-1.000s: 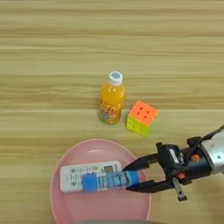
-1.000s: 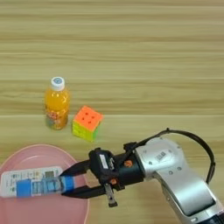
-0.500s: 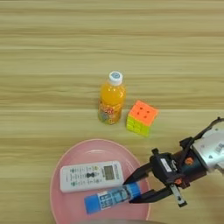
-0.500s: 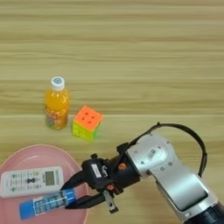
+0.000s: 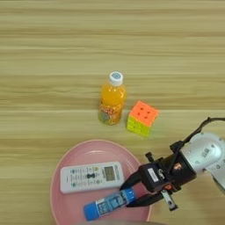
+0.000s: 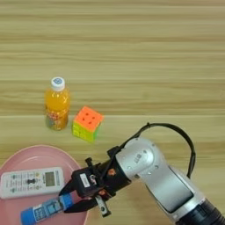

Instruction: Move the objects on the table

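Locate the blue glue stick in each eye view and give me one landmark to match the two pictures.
Left eye view: the glue stick is low, left of centre, just over the pink plate, just below the white remote.
Right eye view: the glue stick is in the bottom-left corner, just over the same plate, below the remote.
Shared landmark: the orange juice bottle, standing beside the puzzle cube.

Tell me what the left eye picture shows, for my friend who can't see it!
The robot's pincer has its two black fingers closed on one end of a blue glue stick held just over a pink plate, beside a white remote control. Behind the plate, a small orange juice bottle stands next to a puzzle cube on the wooden table.
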Controlling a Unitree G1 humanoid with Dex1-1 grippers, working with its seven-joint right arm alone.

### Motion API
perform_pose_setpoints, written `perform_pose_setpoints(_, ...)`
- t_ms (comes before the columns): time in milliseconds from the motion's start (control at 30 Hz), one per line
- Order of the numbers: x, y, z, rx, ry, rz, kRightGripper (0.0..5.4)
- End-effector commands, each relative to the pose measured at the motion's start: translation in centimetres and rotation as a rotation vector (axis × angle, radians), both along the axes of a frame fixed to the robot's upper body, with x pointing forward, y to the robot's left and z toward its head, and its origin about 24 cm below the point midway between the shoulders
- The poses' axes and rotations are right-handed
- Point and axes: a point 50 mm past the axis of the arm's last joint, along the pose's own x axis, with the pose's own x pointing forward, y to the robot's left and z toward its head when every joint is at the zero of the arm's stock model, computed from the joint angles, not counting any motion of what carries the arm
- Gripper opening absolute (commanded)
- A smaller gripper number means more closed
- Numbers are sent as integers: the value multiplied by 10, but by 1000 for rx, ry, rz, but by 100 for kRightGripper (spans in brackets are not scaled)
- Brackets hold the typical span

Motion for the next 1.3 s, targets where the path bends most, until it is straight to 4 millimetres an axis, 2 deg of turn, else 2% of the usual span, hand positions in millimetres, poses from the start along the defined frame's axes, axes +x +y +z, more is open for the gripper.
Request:
perform_pose_setpoints(33, 11, 0, 15, 17, -115, -6, 173)
perform_pose_setpoints(333, 14, -1, 21, 48, -119, -21, 270)
perform_pose_setpoints(633, 37, -12, 63, 222, -129, -137, 367)
perform_pose_setpoints(867, 58, -35, 88, 323, -164, -282, 441)
perform_pose_setpoints(1100, 70, -61, 83, 315, -199, -450, 531)
perform_pose_setpoints(1300, 83, -71, 72, 293, -243, -583, 538)
